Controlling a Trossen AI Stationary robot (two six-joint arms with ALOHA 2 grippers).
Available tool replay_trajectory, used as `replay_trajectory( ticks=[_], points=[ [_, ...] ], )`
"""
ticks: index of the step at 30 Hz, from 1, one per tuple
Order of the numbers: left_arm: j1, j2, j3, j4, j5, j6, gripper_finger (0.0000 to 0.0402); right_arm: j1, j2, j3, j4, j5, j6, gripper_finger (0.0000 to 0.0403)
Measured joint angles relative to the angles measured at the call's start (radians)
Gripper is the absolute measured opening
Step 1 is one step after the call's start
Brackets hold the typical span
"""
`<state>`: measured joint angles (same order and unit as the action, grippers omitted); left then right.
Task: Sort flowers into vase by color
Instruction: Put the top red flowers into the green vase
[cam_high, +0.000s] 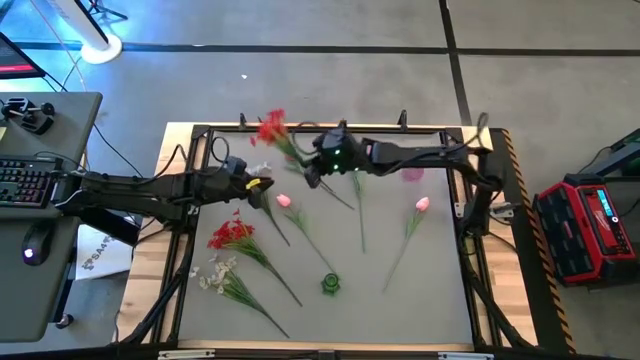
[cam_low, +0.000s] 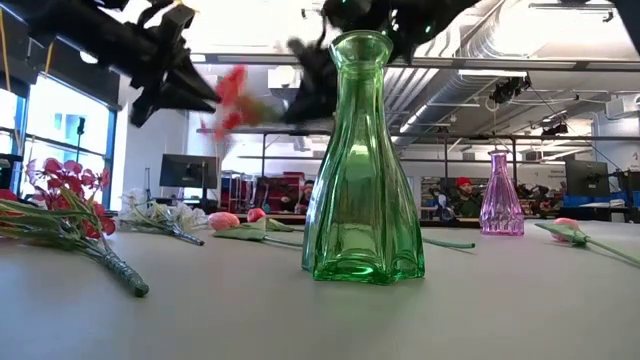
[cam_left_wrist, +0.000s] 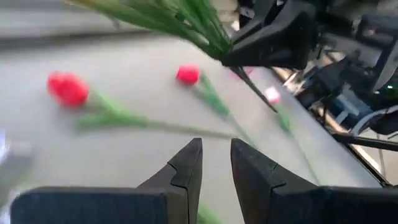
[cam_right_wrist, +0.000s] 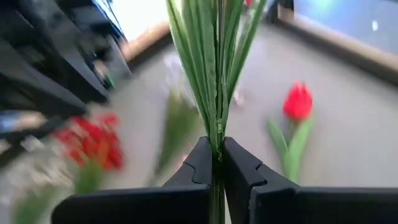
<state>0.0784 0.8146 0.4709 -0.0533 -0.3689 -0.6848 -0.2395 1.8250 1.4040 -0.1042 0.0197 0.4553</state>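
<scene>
Holding a red blossom cluster (cam_high: 272, 128) by its green stems, the right gripper (cam_high: 312, 176) is clamped tight, raised above the far middle of the table (cam_high: 420, 290). Just left of it the left gripper (cam_high: 262, 185) hovers, fingers narrowly parted, gripping nothing. Bare tabletop lies near right. On the table: one red cluster (cam_high: 230, 233), two white sprays (cam_high: 214, 272), several single buds, one green vase (cam_high: 330, 284), one pink vase (cam_high: 412, 174).
</scene>
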Motion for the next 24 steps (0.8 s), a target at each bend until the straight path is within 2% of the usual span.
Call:
replay_trajectory(
  ticks=[3, 7, 10, 16, 24],
  points=[
    [0.003, 0.0, 0.0, 0.122, -0.021, 0.127, 0.0079, 0.011, -0.055, 0.0, 0.068, 0.01, 0.01, 0.0002],
    [0.019, 0.0, 0.0, 0.326, -0.021, 0.308, 0.0101, 0.05, -0.11, 0.002, 0.157, 0.01, -0.077, 0.0001],
    [0.042, 0.0, 0.0, 0.459, 0.03, 0.406, 0.0126, 0.094, -0.12, 0.001, 0.227, 0.0, -0.132, 0.0001],
    [0.094, 0.0, 0.0, 0.598, 0.281, 0.409, 0.0178, 0.17, -0.128, 0.001, 0.296, -0.014, -0.23, 0.0001],
    [0.097, 0.0, 0.011, 0.696, 0.441, 0.406, 0.0204, 0.19, -0.127, 0.001, 0.282, -0.053, -0.255, 0.0001]
  ],
)
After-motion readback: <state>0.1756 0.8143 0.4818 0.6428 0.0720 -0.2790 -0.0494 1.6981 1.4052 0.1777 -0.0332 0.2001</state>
